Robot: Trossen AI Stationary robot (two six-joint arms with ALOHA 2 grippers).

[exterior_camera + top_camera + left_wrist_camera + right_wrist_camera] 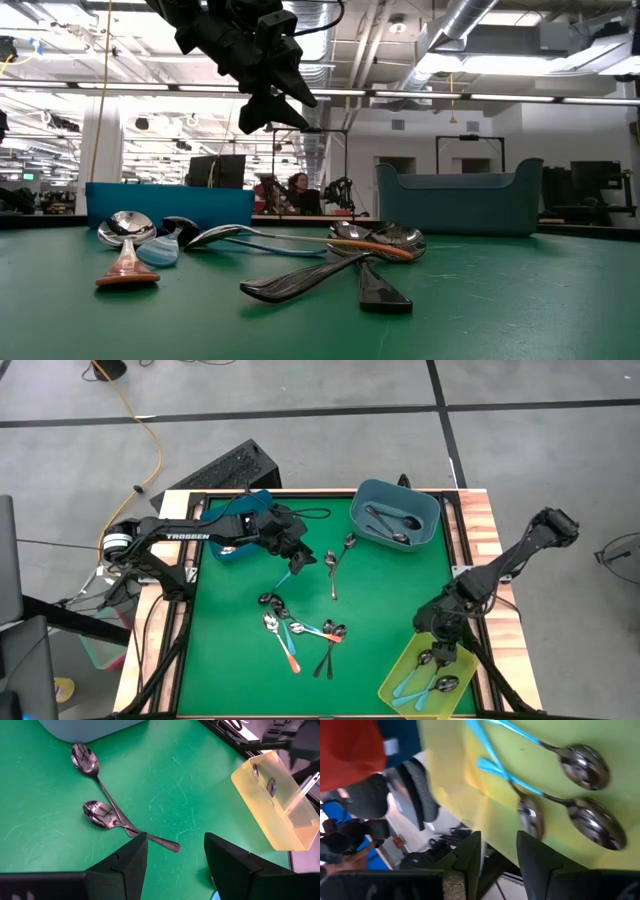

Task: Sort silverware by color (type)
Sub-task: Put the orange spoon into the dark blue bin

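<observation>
Left gripper (296, 559), fingers apart and empty, hangs over bare mat beside a spoon cluster (297, 633) mid-table. Right gripper (441, 650), fingers apart, hovers over the yellow bin (398, 680) at the table's corner edge.

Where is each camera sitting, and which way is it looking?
High view: above, looking straight down on the green table; both dark arms show, the left claw open.
Low view: at tabletop height, looking across at the pile of metal spoons; one arm hangs from above.
Left wrist view: past its two open fingers at two plain metal spoons.
Right wrist view: past the right claw into the yellow plastic bin holding blue-handled spoons.
Shared: the high and left wrist views both show that bin.
</observation>
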